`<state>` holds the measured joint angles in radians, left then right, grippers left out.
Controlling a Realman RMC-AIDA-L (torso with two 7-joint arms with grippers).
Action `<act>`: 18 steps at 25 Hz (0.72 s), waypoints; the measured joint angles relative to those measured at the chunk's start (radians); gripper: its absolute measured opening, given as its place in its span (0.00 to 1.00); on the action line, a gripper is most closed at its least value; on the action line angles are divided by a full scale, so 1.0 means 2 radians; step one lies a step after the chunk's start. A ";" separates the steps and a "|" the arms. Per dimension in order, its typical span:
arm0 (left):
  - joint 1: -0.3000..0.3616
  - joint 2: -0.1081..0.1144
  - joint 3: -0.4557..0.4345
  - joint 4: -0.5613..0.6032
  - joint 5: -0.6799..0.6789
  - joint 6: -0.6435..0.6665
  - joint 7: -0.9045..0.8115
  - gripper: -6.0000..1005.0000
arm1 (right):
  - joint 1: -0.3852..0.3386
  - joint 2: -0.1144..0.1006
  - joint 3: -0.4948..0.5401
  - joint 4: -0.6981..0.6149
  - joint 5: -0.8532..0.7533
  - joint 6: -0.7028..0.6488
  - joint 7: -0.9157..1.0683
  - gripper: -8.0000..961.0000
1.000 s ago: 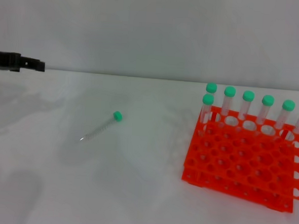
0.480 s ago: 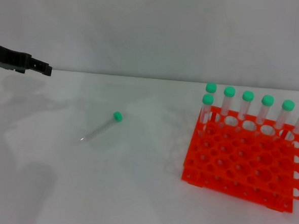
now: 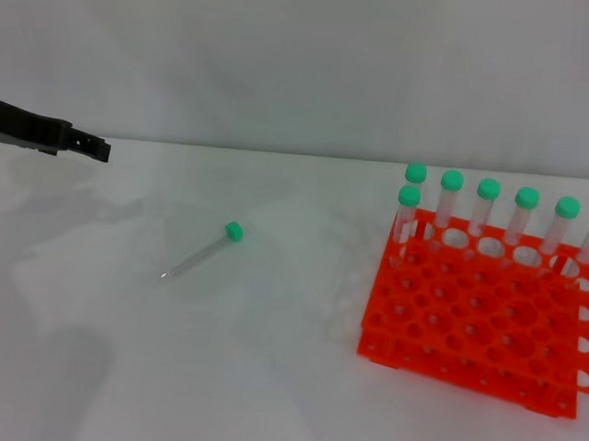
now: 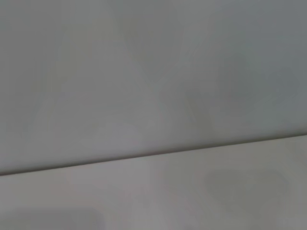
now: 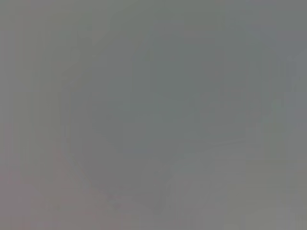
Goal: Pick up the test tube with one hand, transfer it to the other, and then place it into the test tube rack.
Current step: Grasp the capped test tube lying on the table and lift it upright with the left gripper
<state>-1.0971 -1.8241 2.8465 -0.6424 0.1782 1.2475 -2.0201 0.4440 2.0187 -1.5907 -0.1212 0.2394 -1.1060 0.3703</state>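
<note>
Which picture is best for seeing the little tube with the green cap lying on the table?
The head view is best. It shows the whole tube lying on the white table, apart from the orange rack and the left gripper. The two wrist views do not show the tube at all.

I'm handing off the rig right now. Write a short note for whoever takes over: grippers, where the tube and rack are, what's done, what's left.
Left gripper: in the air at the far left of the head view, well short of the test tube, holding nothing; whether its jaws are open can't be made out.
Right gripper: not in view.
Test tube: lying on the white table, green cap toward the rack, untouched.
Test tube rack: orange, on the right, seven capped tubes standing along its far side; the nearer holes are free.
Done: nothing grasped.
Left: pick up the tube, pass it to the other gripper, place it in the rack.
</note>
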 joint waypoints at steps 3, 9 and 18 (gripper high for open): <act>0.003 -0.003 0.000 0.004 -0.007 -0.006 0.004 0.84 | 0.001 0.000 0.000 0.000 0.000 0.000 0.000 0.88; 0.007 -0.004 0.000 0.014 -0.015 -0.013 0.009 0.84 | 0.000 0.000 0.000 0.000 -0.001 0.000 0.001 0.88; 0.014 -0.007 -0.001 0.026 -0.021 -0.023 0.011 0.84 | -0.001 0.000 -0.001 0.000 -0.002 0.000 0.000 0.88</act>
<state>-1.0691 -1.8372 2.8454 -0.5914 0.1364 1.2021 -1.9981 0.4417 2.0187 -1.5924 -0.1212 0.2345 -1.1060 0.3711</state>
